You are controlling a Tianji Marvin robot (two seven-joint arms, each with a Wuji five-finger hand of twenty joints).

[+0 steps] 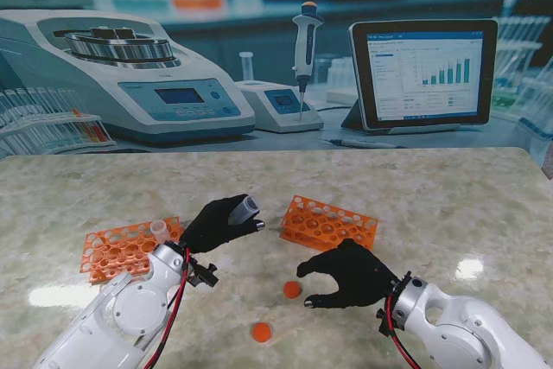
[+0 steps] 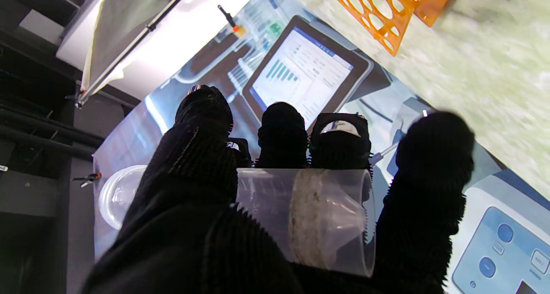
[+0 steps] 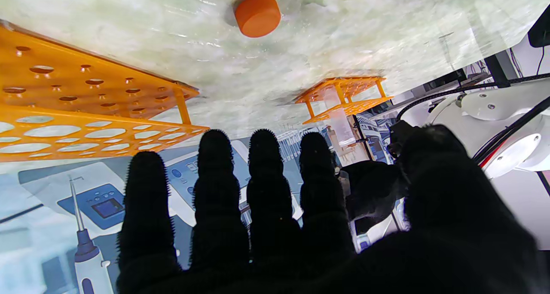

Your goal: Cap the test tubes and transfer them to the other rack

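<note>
- The table (image 1: 449, 205) is pale marbled stone; both hands work over the part nearest me.
- The right rack (image 1: 329, 223) is orange and lies just beyond the right hand, tilted, with no tube seen in it.
- The left rack (image 1: 121, 249) is orange too and sits left of the left hand, close to its wrist; a tube (image 1: 160, 230) stands upright toward its far right corner.
- The left hand (image 1: 216, 224), in a black glove, is wrapped around a clear tube (image 1: 245, 207); the open, uncapped mouth pokes out past the fingers, toward the right rack. In the left wrist view the tube lies across the palm, thumb (image 2: 427, 186) on one side, fingers on the other.
- The right hand (image 1: 350, 274), also in black, hovers palm down with fingers apart and curled, holding nothing.
- One orange cap (image 1: 292, 289) lies on the table just left of the right hand's fingertips.
- Another cap (image 1: 261, 331) lies nearer to me, between the two forearms.
</note>
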